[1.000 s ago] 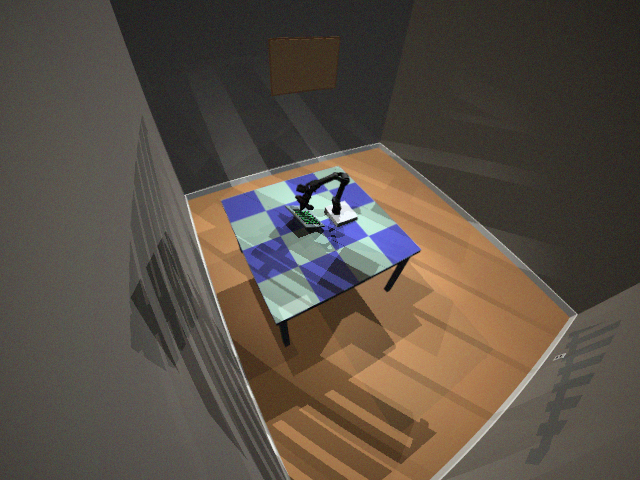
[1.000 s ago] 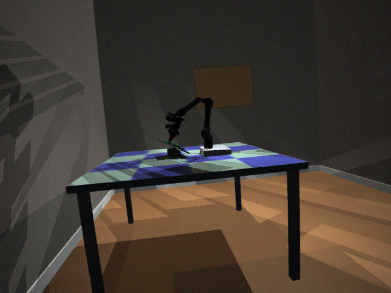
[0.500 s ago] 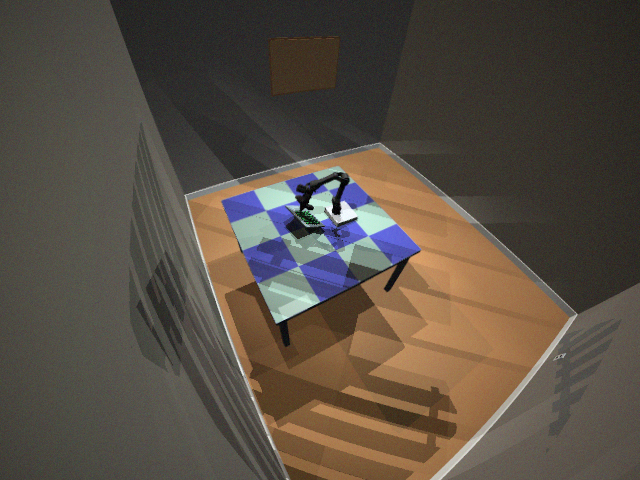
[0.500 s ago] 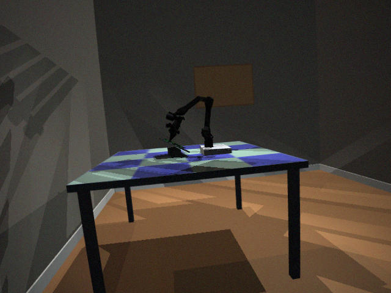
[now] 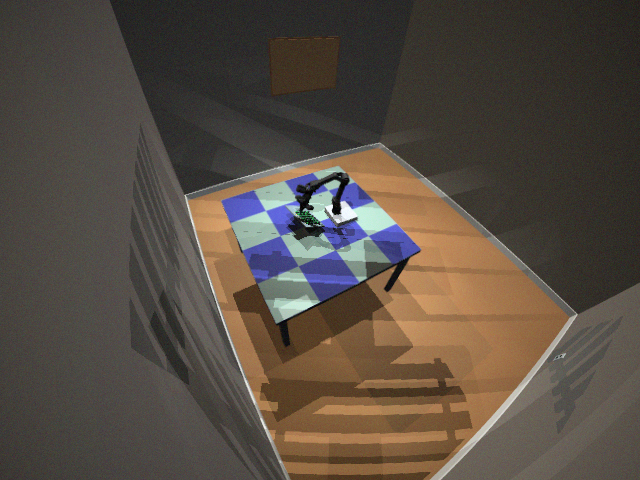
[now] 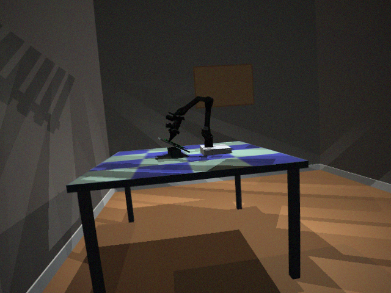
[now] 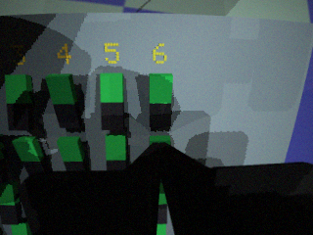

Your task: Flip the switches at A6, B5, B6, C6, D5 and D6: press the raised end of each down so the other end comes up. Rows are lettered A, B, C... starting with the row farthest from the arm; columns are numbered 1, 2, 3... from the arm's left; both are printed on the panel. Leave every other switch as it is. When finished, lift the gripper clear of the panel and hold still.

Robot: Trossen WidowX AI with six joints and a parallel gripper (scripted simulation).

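Observation:
The tilted switch panel point(image 7: 215, 59) point(image 6: 187, 151) carries green-and-black rocker switches. In the wrist view, A6 point(image 7: 160, 88) and A5 point(image 7: 111, 88) show green faces at the far side and dark faces nearer the arm. B5 point(image 7: 115, 148) shows a green face with a dark part below. My gripper point(image 7: 158, 149) point(image 6: 170, 139) point(image 5: 301, 208) is shut and empty. Its tip is over or at B6 point(image 7: 160, 139), of which only a green strip shows; contact cannot be told. Parts of column 6 show through the narrow gap below the tip. The fingers hide most of rows C and D.
A4 point(image 7: 62, 89) and B4 point(image 7: 70, 148) stand left of column 5. The panel rests on a dark stand point(image 6: 173, 152) on the checkered table point(image 5: 330, 279). The arm's white base point(image 5: 347, 214) point(image 6: 217, 150) is beside the panel. Shadows cross the panel.

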